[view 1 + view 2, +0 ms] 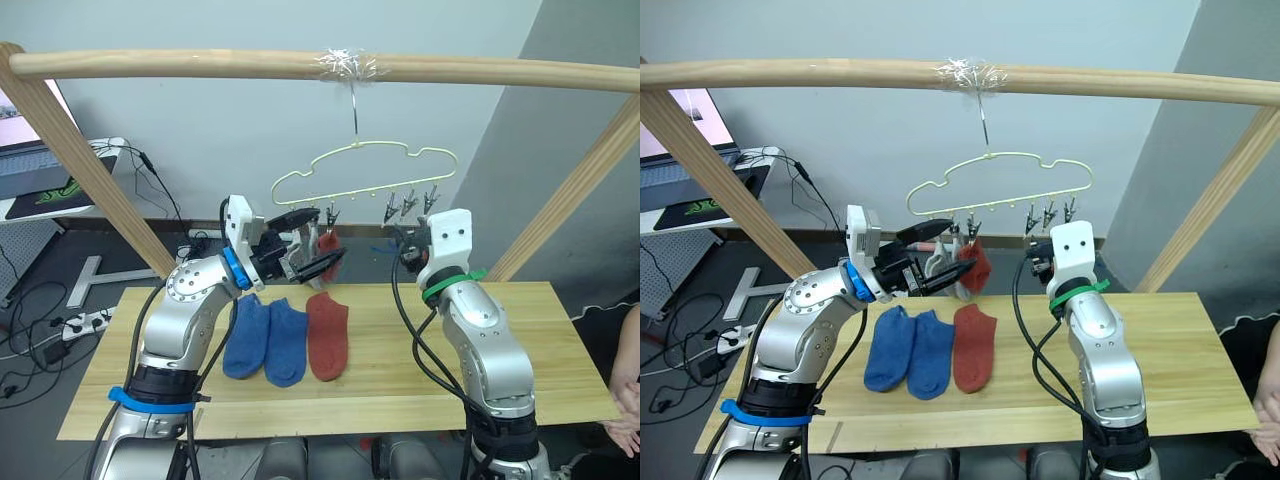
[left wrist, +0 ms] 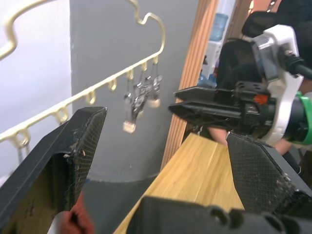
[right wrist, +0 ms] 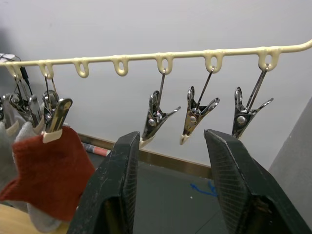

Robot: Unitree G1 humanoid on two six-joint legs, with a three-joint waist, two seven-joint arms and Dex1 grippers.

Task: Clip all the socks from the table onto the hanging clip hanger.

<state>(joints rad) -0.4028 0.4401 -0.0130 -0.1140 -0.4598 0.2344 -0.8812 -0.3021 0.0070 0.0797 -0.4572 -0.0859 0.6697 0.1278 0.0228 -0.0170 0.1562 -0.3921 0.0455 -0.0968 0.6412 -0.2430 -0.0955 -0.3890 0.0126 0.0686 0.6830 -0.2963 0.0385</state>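
A long tabletop of light wood planks (image 1: 560, 340) runs left to right under a round pale wooden rail frame (image 1: 180, 64), with a pale grey wall behind. On the table's left half lie 3 short ankle socks side by side: 2 blue socks (image 1: 266, 340) touching each other, and 1 rust red sock (image 1: 327, 335) just to their right.

A thin pale yellow-green wire clip hanger (image 1: 365, 165) hangs by its hook from the rail's middle. A second rust red sock (image 3: 48, 173) hangs clipped at the hanger's left end, with light grey fabric (image 3: 36, 217) beside and behind it; 3 bare grey metal clips (image 3: 197, 117) dangle to the right.

The left gripper (image 1: 305, 245) is raised beside the clipped socks, fingers spread apart and empty. The right gripper (image 3: 170, 161) sits just below the bare clips, fingers parted, holding nothing.

To the far left stands a desk with a laptop (image 1: 25, 140), and cables with a power strip (image 1: 85, 322) lie on the dark floor.
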